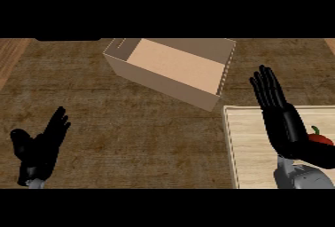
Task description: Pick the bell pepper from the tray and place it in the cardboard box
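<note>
A red bell pepper (320,138) with a green stem lies on the pale wooden tray (252,146) at the lower right; my right hand partly hides it. That right hand (282,124) is open, fingers straight and pointing up, held over the tray just left of the pepper. An open cardboard box (175,66) stands at the top middle, turned at an angle, with nothing showing inside. At the lower left my left hand (40,148) rests open, fingers up, over the counter.
The brown counter (131,128) spreads between the box, the tray and my left hand. A lighter wooden strip (9,53) runs along the far left edge. The tray's left rim lies close to the box's near corner.
</note>
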Motion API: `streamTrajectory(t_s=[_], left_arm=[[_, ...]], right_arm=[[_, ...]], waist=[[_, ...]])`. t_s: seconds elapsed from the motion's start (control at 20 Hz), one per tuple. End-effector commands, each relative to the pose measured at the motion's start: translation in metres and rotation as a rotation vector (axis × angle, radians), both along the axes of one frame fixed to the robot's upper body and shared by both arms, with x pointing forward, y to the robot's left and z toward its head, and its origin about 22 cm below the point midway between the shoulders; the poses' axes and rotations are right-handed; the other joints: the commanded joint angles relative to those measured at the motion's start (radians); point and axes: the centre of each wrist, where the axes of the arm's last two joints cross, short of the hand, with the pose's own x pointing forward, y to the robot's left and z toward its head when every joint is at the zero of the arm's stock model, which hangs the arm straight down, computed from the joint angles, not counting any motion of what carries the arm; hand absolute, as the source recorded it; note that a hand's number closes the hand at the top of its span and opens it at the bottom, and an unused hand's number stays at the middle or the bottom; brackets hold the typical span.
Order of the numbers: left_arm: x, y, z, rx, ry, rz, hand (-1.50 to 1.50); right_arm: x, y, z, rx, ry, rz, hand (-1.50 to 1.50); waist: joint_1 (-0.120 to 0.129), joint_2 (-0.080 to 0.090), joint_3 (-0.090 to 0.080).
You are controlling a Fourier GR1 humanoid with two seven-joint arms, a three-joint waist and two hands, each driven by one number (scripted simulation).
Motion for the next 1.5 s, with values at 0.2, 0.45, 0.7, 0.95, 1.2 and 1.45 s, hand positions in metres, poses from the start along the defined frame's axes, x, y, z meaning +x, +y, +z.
streamTrajectory(t_s=[0.2,0.45,0.7,0.95,1.2,1.45], left_arm=[[0.020,0.013,0.030,0.245,-0.185,-0.046,0.00],[0.008,-0.003,0.011,0.231,-0.157,-0.091,0.00],[0.008,0.007,0.007,0.237,-0.177,-0.132,0.00],[0.008,0.004,-0.006,0.239,-0.147,-0.129,0.00],[0.013,-0.011,-0.002,0.240,-0.166,-0.133,0.00],[0.020,-0.007,0.011,0.253,-0.179,-0.143,0.00]], right_arm=[[0.015,-0.104,0.043,-0.049,-0.132,-0.481,-1.50],[-0.010,-0.169,-0.005,-0.207,0.109,-1.069,-1.50],[-0.027,-0.172,0.004,-0.215,0.019,-1.088,-1.50],[-0.049,-0.203,0.024,-0.624,0.277,-0.978,-1.50],[-0.056,-0.206,0.046,-0.873,0.537,-0.801,-1.50],[-0.053,-0.193,0.071,-1.028,0.799,-0.614,-1.50]], waist=[[-0.040,-0.035,-0.023],[-0.048,-0.025,-0.024],[-0.008,-0.035,-0.024],[-0.018,-0.032,-0.030],[-0.010,-0.032,-0.030],[-0.002,-0.034,-0.028]])
